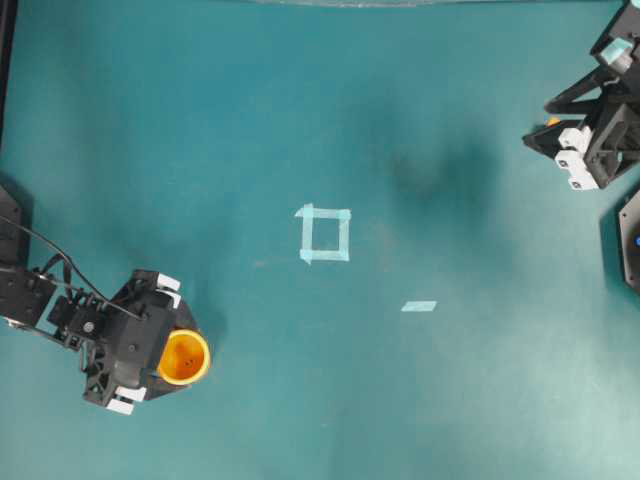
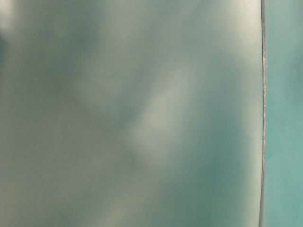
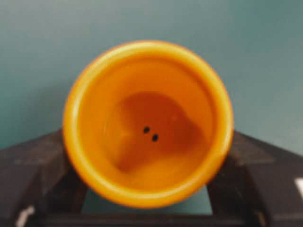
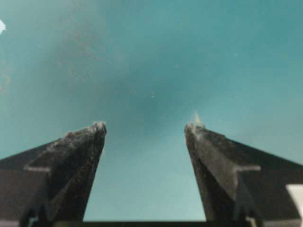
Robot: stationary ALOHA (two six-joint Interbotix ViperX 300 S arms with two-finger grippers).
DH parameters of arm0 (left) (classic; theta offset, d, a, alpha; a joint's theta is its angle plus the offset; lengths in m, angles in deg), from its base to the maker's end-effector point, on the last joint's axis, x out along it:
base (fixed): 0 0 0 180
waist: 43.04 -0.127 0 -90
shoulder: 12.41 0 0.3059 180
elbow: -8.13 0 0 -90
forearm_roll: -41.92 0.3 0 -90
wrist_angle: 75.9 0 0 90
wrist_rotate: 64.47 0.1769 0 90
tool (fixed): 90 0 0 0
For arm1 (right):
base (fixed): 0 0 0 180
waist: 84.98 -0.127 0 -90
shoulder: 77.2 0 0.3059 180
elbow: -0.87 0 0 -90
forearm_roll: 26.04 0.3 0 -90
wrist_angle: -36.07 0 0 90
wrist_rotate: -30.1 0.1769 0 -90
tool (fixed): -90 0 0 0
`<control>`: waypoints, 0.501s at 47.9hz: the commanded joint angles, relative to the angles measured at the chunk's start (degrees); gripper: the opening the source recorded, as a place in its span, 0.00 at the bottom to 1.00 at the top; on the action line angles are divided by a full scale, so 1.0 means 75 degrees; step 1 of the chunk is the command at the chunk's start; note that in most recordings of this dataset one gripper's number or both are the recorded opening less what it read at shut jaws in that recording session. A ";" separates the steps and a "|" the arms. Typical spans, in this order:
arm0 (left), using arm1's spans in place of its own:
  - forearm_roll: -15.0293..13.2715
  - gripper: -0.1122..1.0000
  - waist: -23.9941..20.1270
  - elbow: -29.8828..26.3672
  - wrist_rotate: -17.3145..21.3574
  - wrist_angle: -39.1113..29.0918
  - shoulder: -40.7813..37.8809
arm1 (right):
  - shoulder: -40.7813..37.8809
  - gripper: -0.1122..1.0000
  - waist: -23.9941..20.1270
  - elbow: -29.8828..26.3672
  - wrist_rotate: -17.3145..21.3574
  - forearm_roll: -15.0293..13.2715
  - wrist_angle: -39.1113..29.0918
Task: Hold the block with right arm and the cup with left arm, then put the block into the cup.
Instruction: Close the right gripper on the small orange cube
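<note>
The yellow-orange cup (image 1: pixel 184 357) stands upright at the lower left, between the fingers of my left gripper (image 1: pixel 190 357). In the left wrist view the cup (image 3: pixel 147 123) fills the frame, empty, with a black finger (image 3: pixel 40 170) on each side; its rim hides whether they touch it. At the upper right, my right gripper (image 1: pixel 541 123) is open. A small orange speck, the block (image 1: pixel 553 121), shows between its fingers. The right wrist view has bare mat between the spread fingertips of the right gripper (image 4: pixel 145 126), and a pale mark at the right tip.
A square outline of pale tape (image 1: pixel 325 233) marks the middle of the teal mat, and a short tape strip (image 1: pixel 419 306) lies below and right of it. A black fixture (image 1: pixel 630 240) sits at the right edge. The table-level view is a blur.
</note>
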 commanded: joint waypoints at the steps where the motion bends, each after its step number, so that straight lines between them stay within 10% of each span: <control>1: 0.0012 0.69 -0.0059 -0.0059 -0.0012 -0.0129 0.0187 | 0.0012 0.70 0.0176 -0.0211 0.0012 -0.0141 -0.0012; 24: 0.0035 0.68 -0.1102 -0.1254 0.0410 -0.1055 0.0586 | -0.0281 0.70 0.1125 -0.0211 0.0012 -0.0457 -0.1195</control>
